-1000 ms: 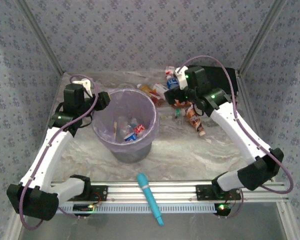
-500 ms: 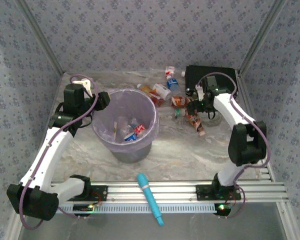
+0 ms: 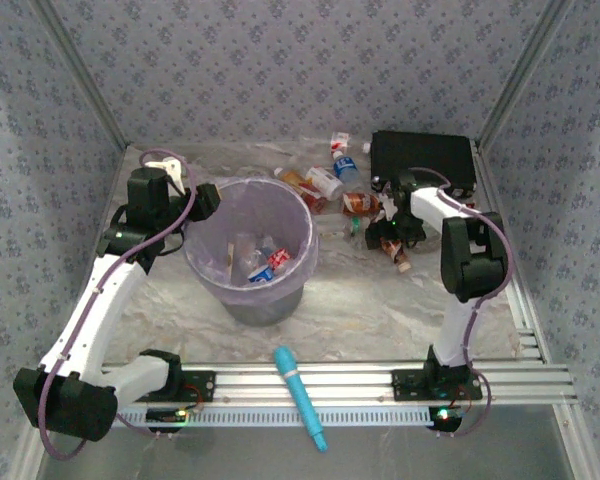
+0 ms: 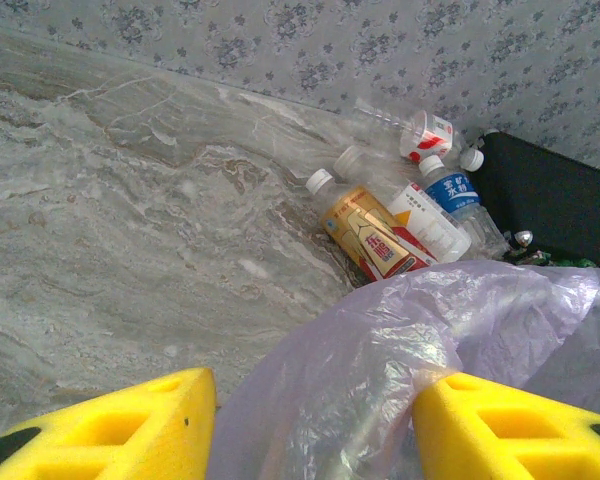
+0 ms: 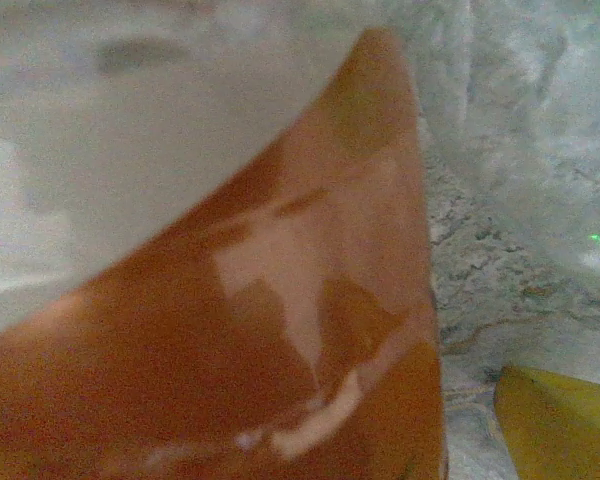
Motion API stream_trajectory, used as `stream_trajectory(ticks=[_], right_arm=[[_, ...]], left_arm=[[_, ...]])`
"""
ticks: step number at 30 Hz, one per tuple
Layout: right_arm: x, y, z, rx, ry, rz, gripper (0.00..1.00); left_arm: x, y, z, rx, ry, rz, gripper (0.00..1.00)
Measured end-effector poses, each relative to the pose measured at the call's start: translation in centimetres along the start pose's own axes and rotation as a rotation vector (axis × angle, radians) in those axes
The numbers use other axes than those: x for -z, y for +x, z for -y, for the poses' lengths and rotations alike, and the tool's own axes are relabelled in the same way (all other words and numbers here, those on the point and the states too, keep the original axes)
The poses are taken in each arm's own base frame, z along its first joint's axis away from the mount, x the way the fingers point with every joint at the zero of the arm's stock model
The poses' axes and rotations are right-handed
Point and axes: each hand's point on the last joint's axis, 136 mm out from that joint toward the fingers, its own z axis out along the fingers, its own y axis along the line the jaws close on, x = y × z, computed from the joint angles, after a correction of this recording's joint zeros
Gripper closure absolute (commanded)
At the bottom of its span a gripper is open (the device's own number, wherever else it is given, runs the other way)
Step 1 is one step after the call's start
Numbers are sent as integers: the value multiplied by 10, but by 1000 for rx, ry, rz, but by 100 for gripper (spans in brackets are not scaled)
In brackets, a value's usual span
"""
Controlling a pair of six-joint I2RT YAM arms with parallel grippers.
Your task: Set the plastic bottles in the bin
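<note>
The lilac bin (image 3: 242, 292) stands left of centre with several bottles inside (image 3: 260, 262). My left gripper (image 3: 204, 200) is at its back-left rim, and the bin's film (image 4: 380, 350) fills the gap between the yellow pads (image 4: 130, 425), so my left gripper (image 4: 315, 430) is open at the rim. More plastic bottles (image 3: 325, 182) lie behind the bin: a yellow-labelled one (image 4: 365, 235) and a blue-labelled one (image 4: 452, 195). My right gripper (image 3: 388, 235) is low over an orange-labelled bottle (image 3: 401, 260). That label (image 5: 280, 330) looms close, with bare table between it and one yellow finger (image 5: 560, 420), so the jaws are open.
A flat black case (image 3: 423, 160) lies at the back right, close behind the right arm. A teal stick tool (image 3: 300, 395) rests across the front rail. Patterned walls close in the left, back and right sides. Marbled table (image 3: 370, 300) lies between the bin and the right arm's base.
The right arm has pulled back from the rear bottles, folded up and dropped its gripper onto the orange-labelled bottle. The left arm and the bin have not moved.
</note>
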Motion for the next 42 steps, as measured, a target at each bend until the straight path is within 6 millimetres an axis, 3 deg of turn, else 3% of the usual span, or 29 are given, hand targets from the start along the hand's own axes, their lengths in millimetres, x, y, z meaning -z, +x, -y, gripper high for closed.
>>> stream_trajectory(ticks=[10, 14, 20, 26, 32, 37, 42], right_arm=[[-3, 1, -7, 12, 13, -8, 24], [-3, 3, -8, 9, 19, -20, 37], [18, 7, -8, -9, 31, -10, 42], [73, -3, -15, -16, 34, 79, 43], [159, -34, -47, 20, -12, 286, 48], [249, -62, -104, 112, -95, 510, 50], [317, -60, -175, 260, -194, 645, 50]], left_arm=[[0, 0, 0, 0, 0, 0, 46], [0, 0, 0, 0, 0, 0, 46], [0, 0, 0, -5, -1, 0, 46], [0, 0, 0, -8, -1, -1, 45], [0, 0, 0, -8, -1, -1, 45], [0, 0, 0, -8, -1, -1, 45], [0, 0, 0, -8, -1, 0, 45]])
